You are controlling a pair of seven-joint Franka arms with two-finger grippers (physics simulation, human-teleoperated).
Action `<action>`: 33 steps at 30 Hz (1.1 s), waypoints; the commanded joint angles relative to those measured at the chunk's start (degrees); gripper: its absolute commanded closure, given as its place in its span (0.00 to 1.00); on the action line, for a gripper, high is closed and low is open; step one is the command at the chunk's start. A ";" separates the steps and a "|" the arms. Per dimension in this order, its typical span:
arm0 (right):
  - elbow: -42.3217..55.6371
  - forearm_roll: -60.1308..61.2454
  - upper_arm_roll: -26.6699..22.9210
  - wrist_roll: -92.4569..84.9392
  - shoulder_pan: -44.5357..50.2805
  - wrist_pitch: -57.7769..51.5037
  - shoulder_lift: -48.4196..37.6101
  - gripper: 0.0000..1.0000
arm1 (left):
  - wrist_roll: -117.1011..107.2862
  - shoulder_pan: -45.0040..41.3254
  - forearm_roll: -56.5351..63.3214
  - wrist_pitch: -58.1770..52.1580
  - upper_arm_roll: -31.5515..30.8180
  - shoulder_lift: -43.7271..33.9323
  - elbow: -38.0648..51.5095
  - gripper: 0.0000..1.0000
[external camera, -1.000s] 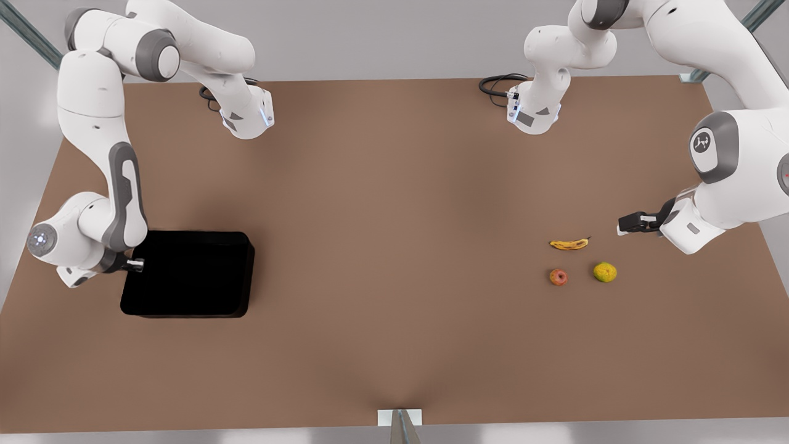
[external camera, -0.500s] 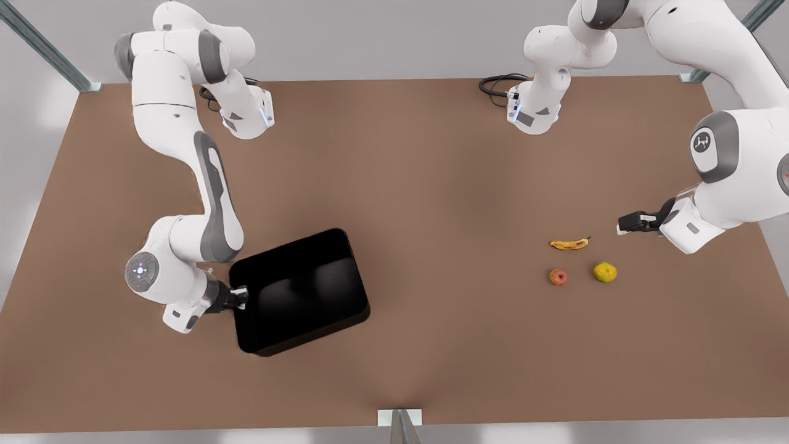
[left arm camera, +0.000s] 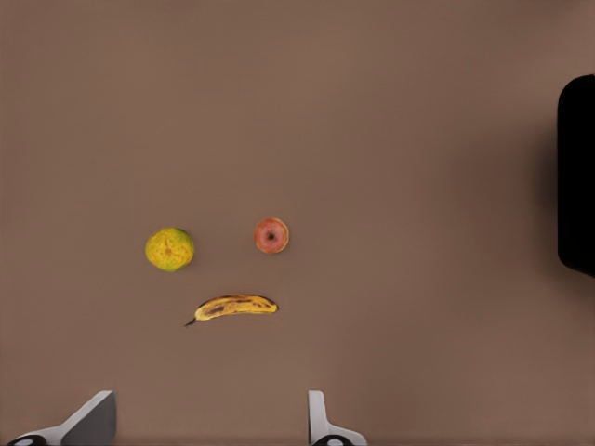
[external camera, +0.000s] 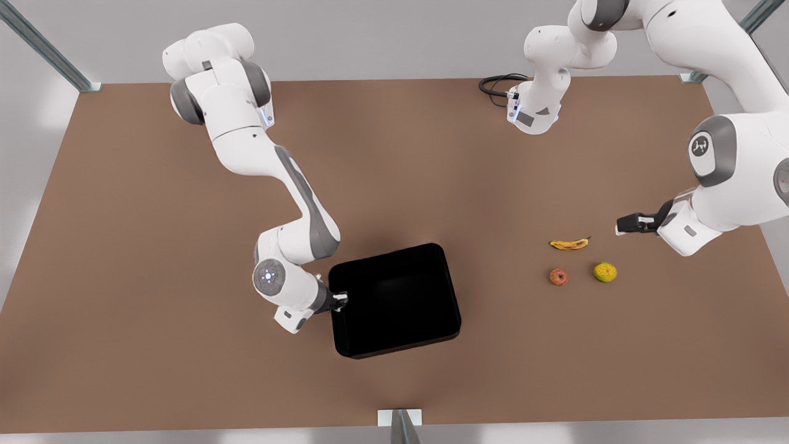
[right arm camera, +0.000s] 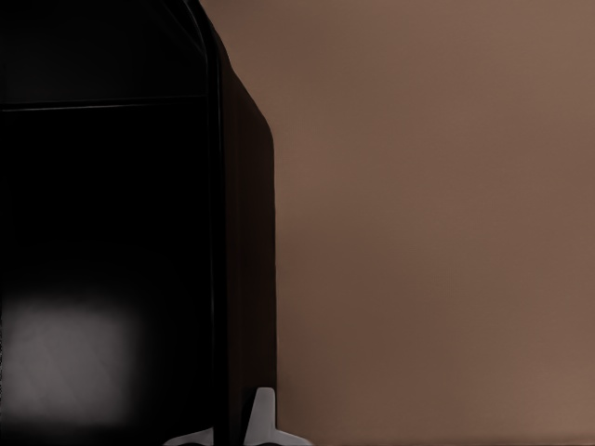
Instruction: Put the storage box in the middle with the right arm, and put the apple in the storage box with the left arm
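Carefully, I kept my right hand [external camera: 341, 301] clamped on the storage box [external camera: 397, 300] wall near counter [external camera: 154, 246] centre, level; left hand [external camera: 618, 226] waited open beside the apple [external camera: 558, 277].

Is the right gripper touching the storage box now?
Touching. In the right wrist view, the right gripper has its fingers on both sides of the storage box wall, clamping it.

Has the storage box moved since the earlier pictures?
Yes. Held by the right hand, the storage box has slid toward the front view's right, closer to the apple, which lies unmoved.
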 commanded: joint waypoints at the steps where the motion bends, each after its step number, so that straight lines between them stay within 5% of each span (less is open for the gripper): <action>1: -0.07 -0.08 0.01 22.38 0.08 1.63 0.45 0.75 | -6.79 -0.69 0.02 0.37 -0.08 -0.38 -1.03 0.00; 2: -0.42 -0.08 0.01 22.29 0.08 1.63 0.63 0.25 | -8.82 -1.48 0.02 7.93 -0.17 -3.64 -8.33 0.00; 3: -0.60 -0.17 0.01 22.38 0.08 1.89 0.72 0.00 | -8.91 -2.00 0.02 12.06 -0.35 -2.94 -10.53 0.00; 9: -0.77 -0.08 0.01 22.56 0.17 1.55 -3.15 0.00 | -7.60 -3.15 -0.59 42.39 -4.30 7.61 -22.57 0.00; 13: -10.35 -8.94 -0.51 14.31 -10.45 -24.11 -22.40 0.00 | -1.44 -3.06 -0.50 43.36 -4.21 11.74 -24.77 0.00; 16: -9.91 -25.48 -2.36 -12.68 -21.27 -32.11 -27.75 0.00 | -0.30 -3.06 -0.06 44.15 -3.69 13.76 -24.77 0.00; 20: -10.97 -28.65 -1.92 -16.03 -22.07 -40.99 -42.26 0.00 | -0.30 -2.80 -0.06 43.27 -2.98 15.52 -25.56 0.00; 33: -12.81 -26.80 0.19 -15.85 -23.47 -42.49 -42.17 0.00 | -0.30 -2.36 -0.59 46.52 -2.46 19.83 -25.83 0.00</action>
